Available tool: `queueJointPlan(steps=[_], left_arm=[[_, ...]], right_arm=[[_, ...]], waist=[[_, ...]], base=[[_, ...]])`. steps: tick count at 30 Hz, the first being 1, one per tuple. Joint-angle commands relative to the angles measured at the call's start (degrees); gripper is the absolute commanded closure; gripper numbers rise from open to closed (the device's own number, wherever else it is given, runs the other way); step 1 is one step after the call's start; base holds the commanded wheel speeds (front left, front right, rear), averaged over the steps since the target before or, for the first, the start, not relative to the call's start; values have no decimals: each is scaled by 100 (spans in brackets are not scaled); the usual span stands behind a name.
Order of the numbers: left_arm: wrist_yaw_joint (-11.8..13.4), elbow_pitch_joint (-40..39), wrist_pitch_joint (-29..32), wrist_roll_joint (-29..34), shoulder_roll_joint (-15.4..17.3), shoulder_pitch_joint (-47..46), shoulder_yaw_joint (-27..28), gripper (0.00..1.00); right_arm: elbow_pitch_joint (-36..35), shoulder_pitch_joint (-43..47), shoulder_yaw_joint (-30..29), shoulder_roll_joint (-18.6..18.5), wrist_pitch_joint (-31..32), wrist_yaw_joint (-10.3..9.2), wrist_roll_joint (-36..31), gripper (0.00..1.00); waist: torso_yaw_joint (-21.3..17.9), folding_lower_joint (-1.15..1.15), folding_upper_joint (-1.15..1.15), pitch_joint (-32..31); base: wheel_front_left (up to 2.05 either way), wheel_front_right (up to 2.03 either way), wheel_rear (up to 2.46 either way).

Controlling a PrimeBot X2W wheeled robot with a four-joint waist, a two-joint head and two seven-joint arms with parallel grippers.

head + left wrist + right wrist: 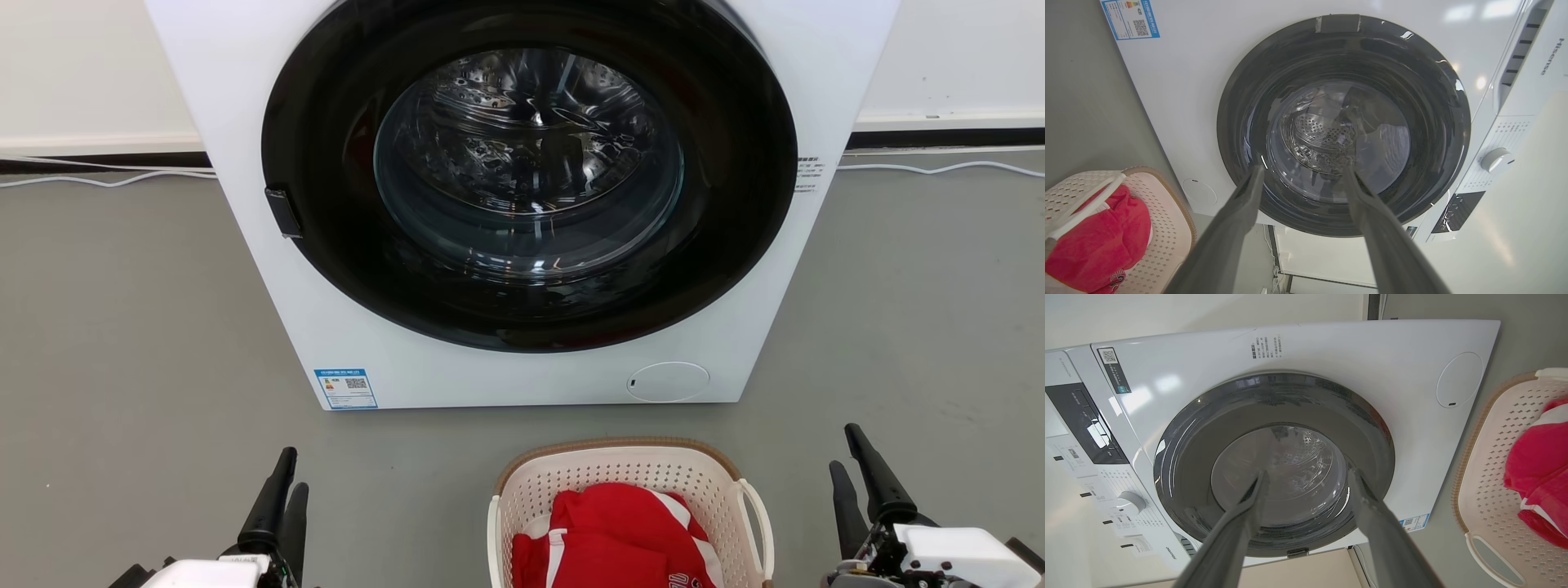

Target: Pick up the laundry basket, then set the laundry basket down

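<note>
laundry basket [571, 478] | on floor [122, 327] btwn L gripper [294, 469] & R gripper [842, 446], touching neither | both wide

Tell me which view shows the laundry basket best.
The head view: the laundry basket shows full width, far rim and both sides, though the bottom edge cuts it off. The left wrist view catches one corner at lower left; the right wrist view one side at the right edge.
</note>
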Motion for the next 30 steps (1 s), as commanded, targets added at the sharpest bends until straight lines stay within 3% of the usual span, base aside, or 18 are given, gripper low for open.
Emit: queueJointPlan(steps=[1,11,30], left_arm=[[-8,-184,-52,8,25,-212,-23,0],[-12,-271,-225,150,38,-267,-142,0],[-19,-517,-562,1294,50,-349,-276,0]], right_arm=[[-175,-176,52,-29,-76,7,9,0],[-306,-216,246,-51,-250,11,-104,0],[-600,-303,590,-156,-606,18,-1030,0]], waist=[[0,12,0,-4],[-3,-1,0,25],[-5,-1,0,71]], base=[[0,0,0],[0,0,0],[0,0,0]])
